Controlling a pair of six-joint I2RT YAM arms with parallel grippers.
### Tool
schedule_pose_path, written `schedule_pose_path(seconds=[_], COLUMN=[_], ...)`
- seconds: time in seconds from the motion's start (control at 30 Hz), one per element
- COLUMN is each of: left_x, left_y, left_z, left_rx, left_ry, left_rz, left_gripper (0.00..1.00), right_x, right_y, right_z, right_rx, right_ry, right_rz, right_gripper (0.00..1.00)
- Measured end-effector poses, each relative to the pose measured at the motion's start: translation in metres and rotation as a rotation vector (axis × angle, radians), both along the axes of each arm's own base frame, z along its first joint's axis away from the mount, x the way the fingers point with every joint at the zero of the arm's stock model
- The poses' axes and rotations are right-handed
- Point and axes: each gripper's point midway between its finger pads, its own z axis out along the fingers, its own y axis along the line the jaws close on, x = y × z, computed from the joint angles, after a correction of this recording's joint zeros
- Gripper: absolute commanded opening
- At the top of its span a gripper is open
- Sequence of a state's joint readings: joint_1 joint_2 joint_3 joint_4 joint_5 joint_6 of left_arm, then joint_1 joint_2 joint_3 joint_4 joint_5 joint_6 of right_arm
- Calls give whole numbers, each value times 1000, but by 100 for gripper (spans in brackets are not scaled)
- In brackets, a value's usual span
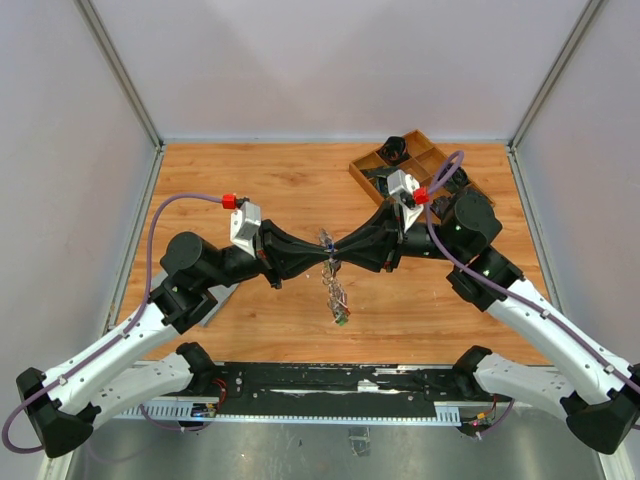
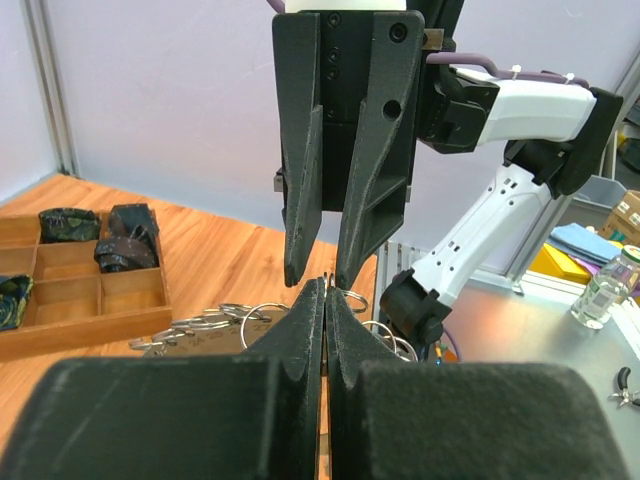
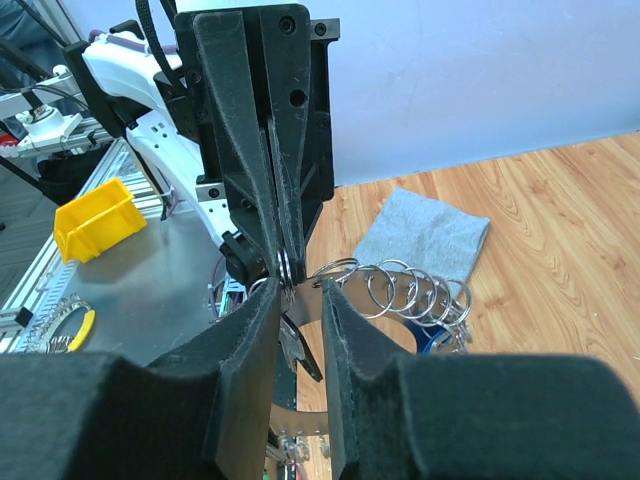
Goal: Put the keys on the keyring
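The keyring (image 1: 333,272), full of keys (image 1: 339,303), is up over the middle of the table (image 1: 250,190). The left gripper (image 2: 325,308) pinches its wire tight. The right gripper (image 3: 302,303) has a silver bit between its nearly shut jaws, but it isn't gripping yet. A key seems to be going on, and next it likely needs a slow slide along the wire.

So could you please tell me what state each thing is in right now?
Left gripper: shut on the keyring.
Right gripper: nearly shut, not yet gripping a key.
Keyring: held in the air, keys dangling beneath.
Tray: some compartments filled.
Cloth: lying flat.
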State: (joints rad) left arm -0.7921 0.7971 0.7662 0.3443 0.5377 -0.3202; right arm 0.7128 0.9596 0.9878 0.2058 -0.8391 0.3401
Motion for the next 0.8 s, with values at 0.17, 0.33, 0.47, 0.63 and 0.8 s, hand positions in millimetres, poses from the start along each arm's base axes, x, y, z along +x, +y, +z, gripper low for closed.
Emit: schedule_pose_path(seconds=[0.17, 0.33, 0.47, 0.63, 0.8], left_x=[0, 0, 0, 0, 2], left_y=[0, 0, 0, 0, 0], left_z=[0, 0, 0, 0, 1], left_rx=[0, -1, -2, -2, -5], left_ry=[1, 3, 2, 2, 3], left_rz=[0, 0, 0, 0, 3], left_gripper=[1, 1, 1, 1, 1], right_x=[-2, -3, -3, -4, -5], right_y=[1, 2, 3, 3, 4], right_z=[0, -3, -6, -7, -5], right_rx=[1, -8, -14, -14, -9], right_ry=[-4, 2, 8, 8, 3], right_rz=[14, 32, 37, 45, 55], right_gripper=[24, 23, 19, 14, 3])
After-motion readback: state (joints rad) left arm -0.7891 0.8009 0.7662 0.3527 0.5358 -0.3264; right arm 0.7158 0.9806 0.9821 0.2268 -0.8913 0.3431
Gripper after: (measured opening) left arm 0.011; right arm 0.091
